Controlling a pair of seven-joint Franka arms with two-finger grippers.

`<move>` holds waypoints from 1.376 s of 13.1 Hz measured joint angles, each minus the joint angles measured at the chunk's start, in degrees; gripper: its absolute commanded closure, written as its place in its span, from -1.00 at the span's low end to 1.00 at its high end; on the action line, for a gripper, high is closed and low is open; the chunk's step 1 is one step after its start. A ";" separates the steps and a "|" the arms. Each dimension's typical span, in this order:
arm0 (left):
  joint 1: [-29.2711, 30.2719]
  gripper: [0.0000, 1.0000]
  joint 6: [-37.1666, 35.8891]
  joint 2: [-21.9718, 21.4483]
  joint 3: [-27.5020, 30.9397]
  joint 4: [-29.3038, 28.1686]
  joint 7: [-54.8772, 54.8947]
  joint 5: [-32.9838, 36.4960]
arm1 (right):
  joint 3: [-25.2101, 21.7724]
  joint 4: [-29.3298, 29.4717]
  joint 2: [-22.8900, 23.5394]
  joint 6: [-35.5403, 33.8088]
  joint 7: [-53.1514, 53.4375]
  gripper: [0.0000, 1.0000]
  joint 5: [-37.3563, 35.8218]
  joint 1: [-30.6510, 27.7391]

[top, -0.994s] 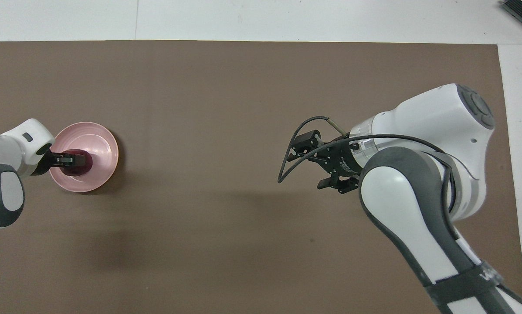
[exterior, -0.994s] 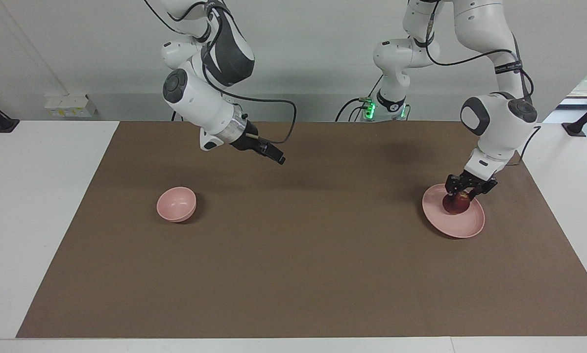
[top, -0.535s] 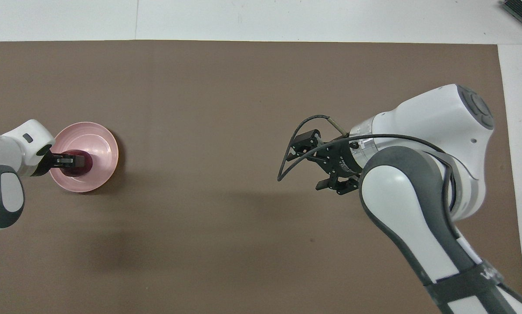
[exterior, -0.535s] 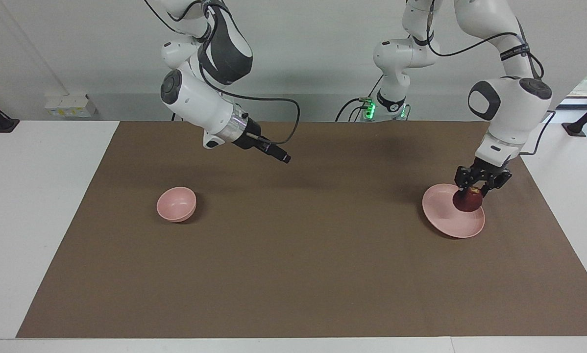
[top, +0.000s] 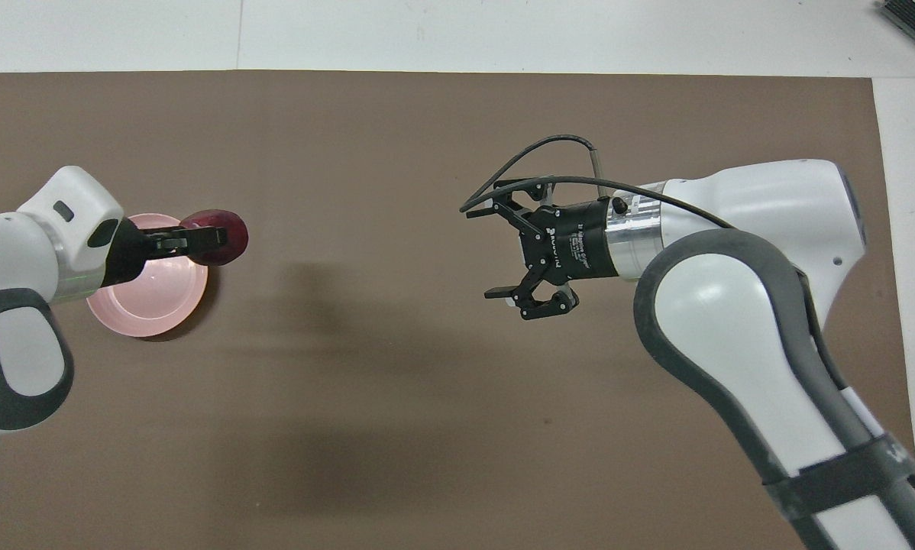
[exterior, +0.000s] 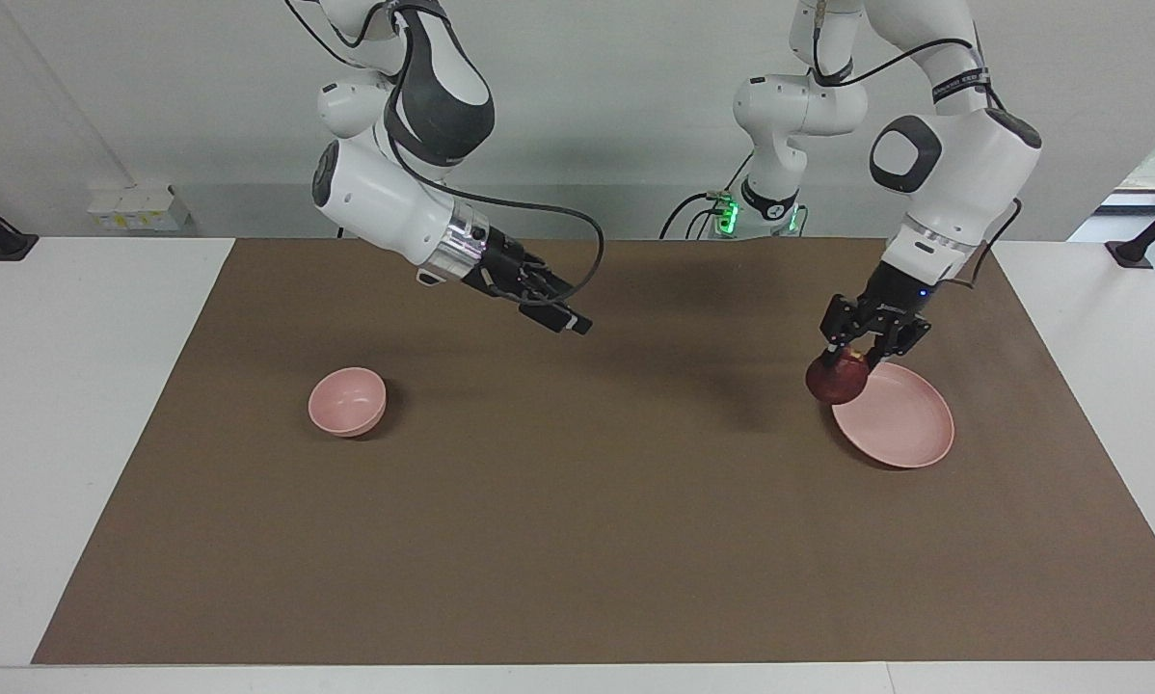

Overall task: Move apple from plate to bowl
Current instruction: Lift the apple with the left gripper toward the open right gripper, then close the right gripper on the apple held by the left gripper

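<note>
Aloft, apple point(exterior: 836, 380) within left claw point(exterior: 848, 360), over plate point(exterior: 900, 424) rim.

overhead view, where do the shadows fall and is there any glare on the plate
Overhead view: soft, blurry dark patches lie on the brown mat between the two arms, and the plate shows a mild sheen on its inner surface, no harsh glare. Facing view: the bowl casts a small dark shadow at its base, and the apple in the left hand looks evenly lit.

Left hand point(exterior: 855, 359) gripping apple point(exterior: 836, 381), above plate point(exterior: 900, 424) edge
</note>
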 measured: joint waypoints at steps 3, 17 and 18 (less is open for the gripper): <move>-6.81 1.00 6.30 0.23 -0.39 0.00 -4.53 -6.32 | 0.05 -0.01 1.02 1.65 2.68 -1.00 3.20 1.43; -19.70 1.00 11.45 1.18 -4.14 2.60 -5.48 -21.46 | -0.11 0.87 5.00 7.08 2.42 -1.00 7.22 5.10; -19.70 1.00 11.45 1.19 -4.33 2.67 -5.51 -21.68 | -0.18 0.68 5.00 6.98 2.29 -1.00 7.22 5.05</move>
